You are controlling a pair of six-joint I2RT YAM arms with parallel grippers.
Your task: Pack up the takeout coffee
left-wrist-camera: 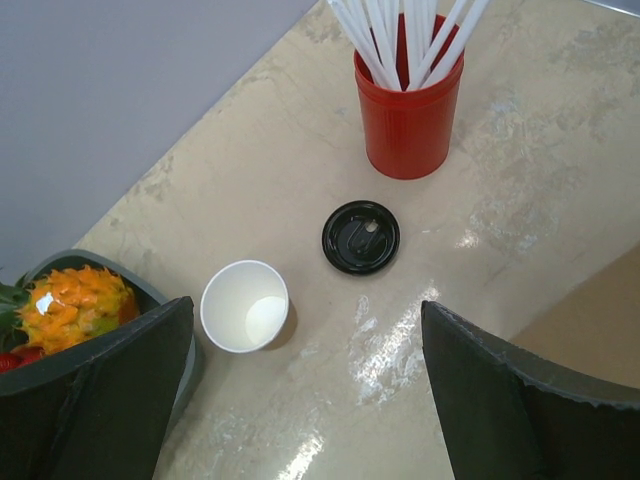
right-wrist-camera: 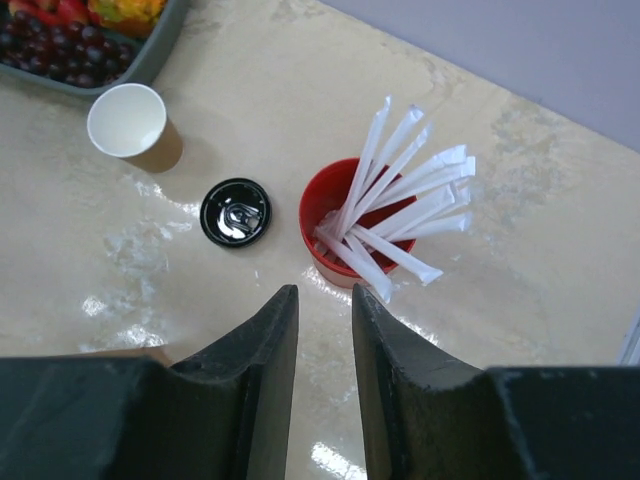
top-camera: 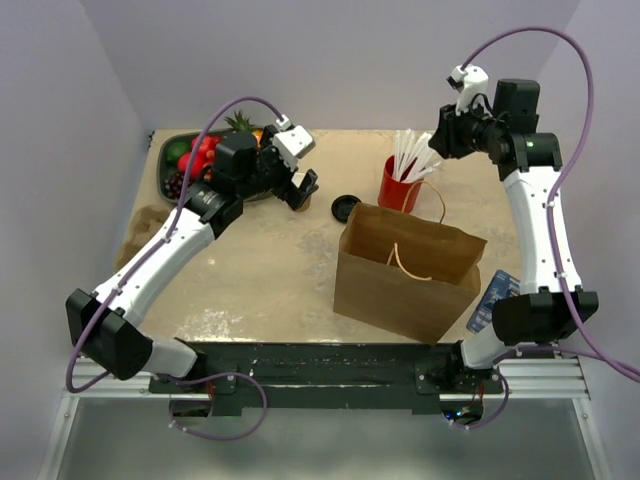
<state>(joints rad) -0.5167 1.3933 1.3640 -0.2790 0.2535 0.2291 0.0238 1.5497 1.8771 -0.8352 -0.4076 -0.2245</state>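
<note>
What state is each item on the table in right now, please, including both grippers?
paper cup: upright, uncovered.
black lid: off, lying flat, apart from the cup.
red cup: upright, holding wrapped straws.
paper bag: standing, mouth open.
fruit tray: full.
left gripper: open wide, empty.
right gripper: open by a narrow gap, empty.

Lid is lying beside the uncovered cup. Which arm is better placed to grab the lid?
Left, probably. The left hand, open, hangs right over the cup and lid; the right hand sits above the red straw cup, farther off.
</note>
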